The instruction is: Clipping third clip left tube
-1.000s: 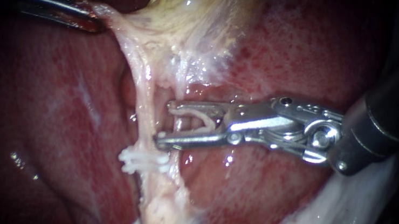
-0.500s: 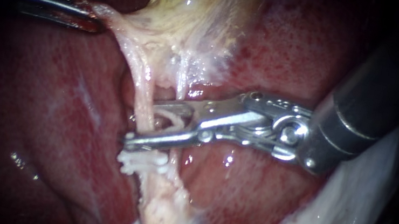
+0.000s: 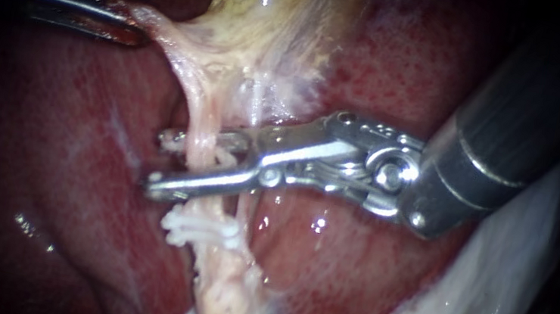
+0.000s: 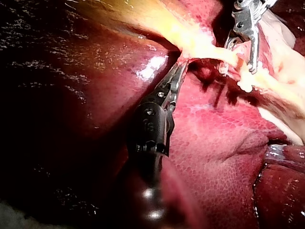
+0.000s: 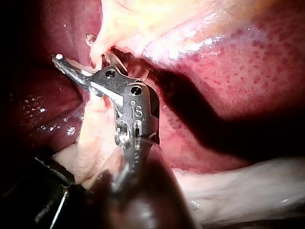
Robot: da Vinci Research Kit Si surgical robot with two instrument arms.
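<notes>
My right instrument [image 3: 158, 161] holds its jaws open astride the left tube [image 3: 201, 108], just above the white clips [image 3: 200, 227]. My left instrument's [image 3: 135, 30] jaws grip pale tissue [image 3: 178, 39] beside the gallbladder [image 3: 274, 18].

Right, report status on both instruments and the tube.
Left instrument shut on pale tissue, holding it taut. Right instrument open, astride the tube above the white clips. Nothing blocking.
</notes>
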